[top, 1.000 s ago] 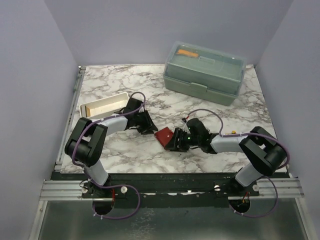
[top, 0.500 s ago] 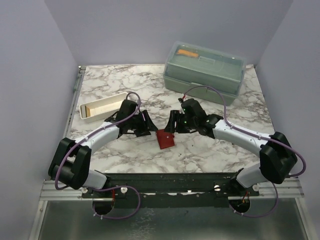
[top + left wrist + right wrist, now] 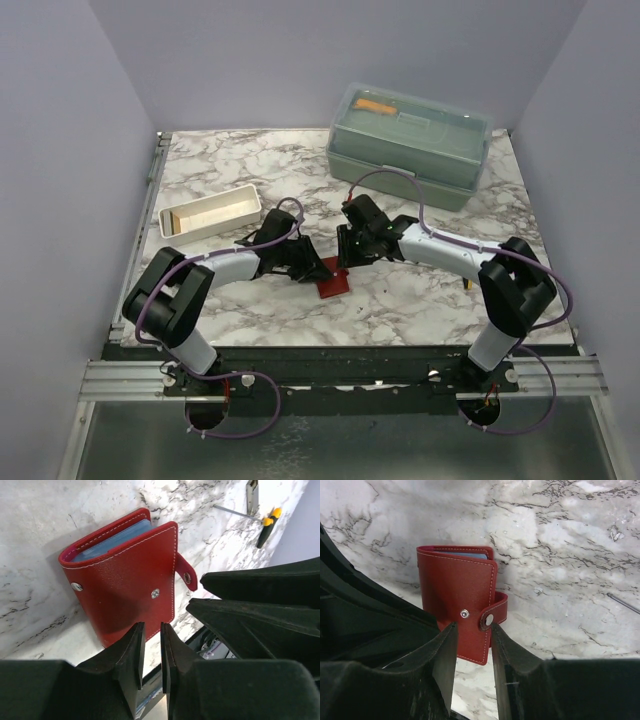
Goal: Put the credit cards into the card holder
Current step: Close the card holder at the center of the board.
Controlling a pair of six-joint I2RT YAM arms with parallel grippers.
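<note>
The dark-red card holder (image 3: 333, 282) lies folded on the marble table, its snap strap loose at one side. It shows in the left wrist view (image 3: 127, 575) and the right wrist view (image 3: 457, 600), with grey-blue edges inside it. My left gripper (image 3: 312, 268) is at its left edge; in its wrist view (image 3: 151, 630) the jaws are nearly together and hold nothing. My right gripper (image 3: 350, 256) is at its far edge; in its wrist view (image 3: 473, 628) the jaws are partly open, one fingertip (image 3: 496, 630) at the strap's snap. No loose credit card shows.
A long white tray (image 3: 210, 213) with a tan inside stands at the left. A large pale-green lidded box (image 3: 410, 145) stands at the back right. A yellow-and-black tool (image 3: 267, 524) lies on the table to the right. Purple walls close in the table.
My right gripper has swung from the holder's near right side to its far edge. My left gripper has moved right, up to the holder. The holder has barely moved.
</note>
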